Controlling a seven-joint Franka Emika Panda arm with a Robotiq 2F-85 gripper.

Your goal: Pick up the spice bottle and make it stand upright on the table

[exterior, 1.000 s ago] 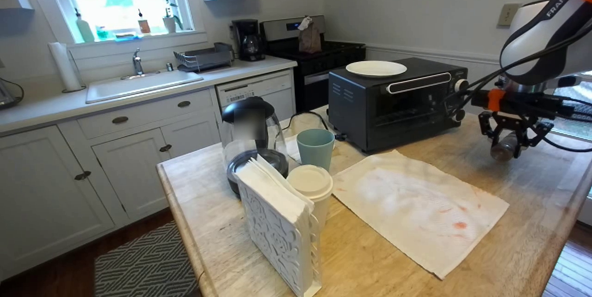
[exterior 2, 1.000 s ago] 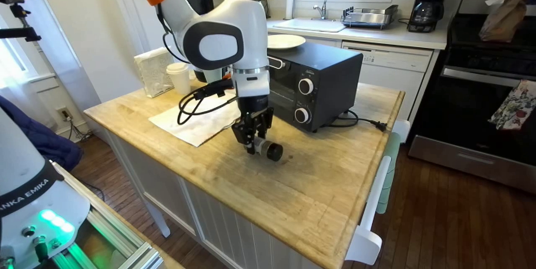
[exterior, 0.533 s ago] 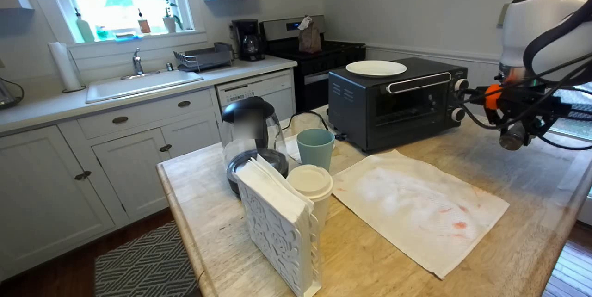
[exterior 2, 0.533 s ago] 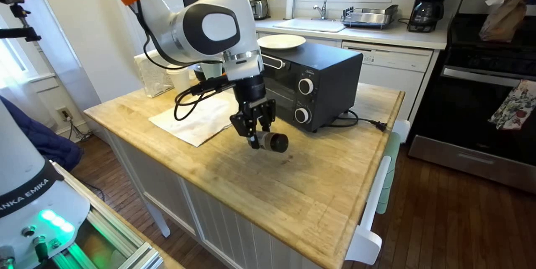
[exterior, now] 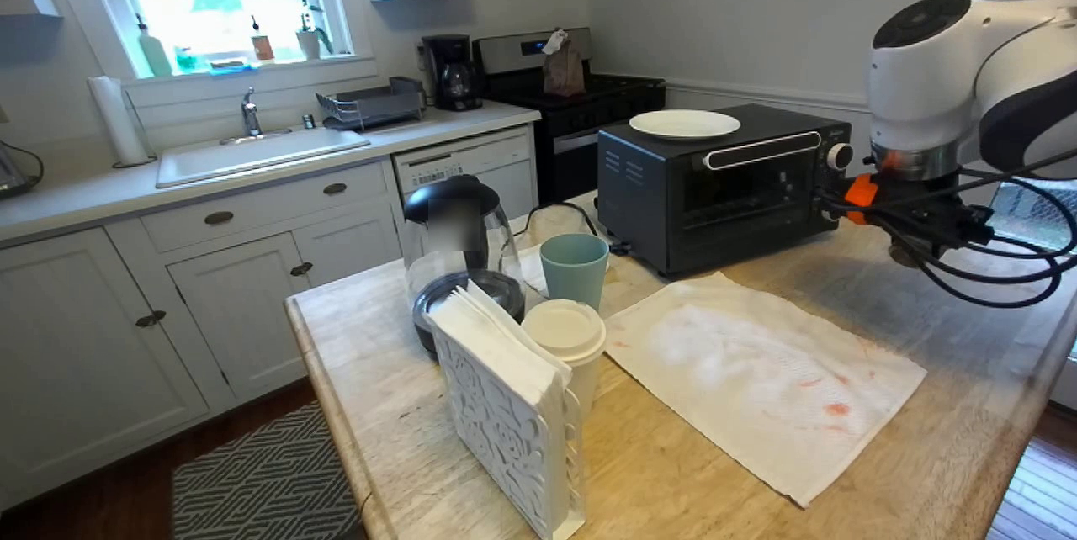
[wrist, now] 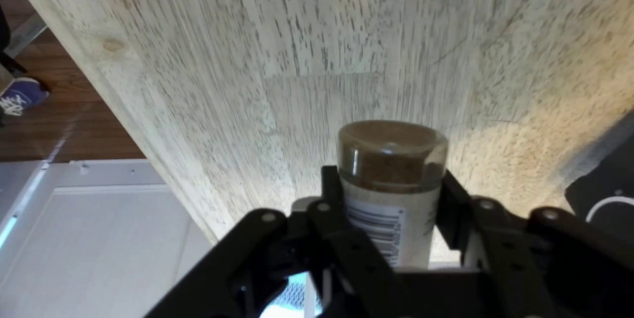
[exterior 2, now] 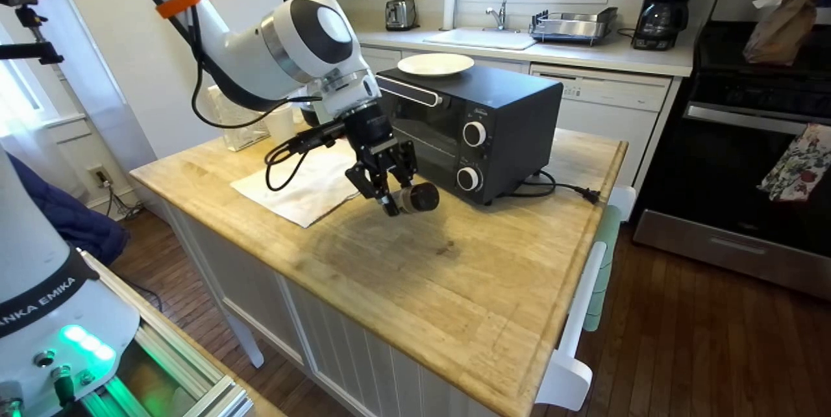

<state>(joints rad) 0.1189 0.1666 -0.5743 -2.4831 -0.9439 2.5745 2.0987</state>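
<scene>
Claw point(wrist: 390, 188) is clamped down snug on the spice bottle point(exterior 2: 417, 199), squeezing both sides. In an exterior view the bottle's roughly sideways above the table point(exterior 2: 454, 303), dark end right, toaster oven point(exterior 2: 519, 138) farther back.

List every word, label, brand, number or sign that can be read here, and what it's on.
"NKA EMIKA": robot base; its beginning is cut off.
Bottle: barcode and label print, too blurred to read.
Oven: brand mark and dial markings, too small to read.
Dishwasher: panel markings, too small to read.
Stove: display, too small to read.
</scene>
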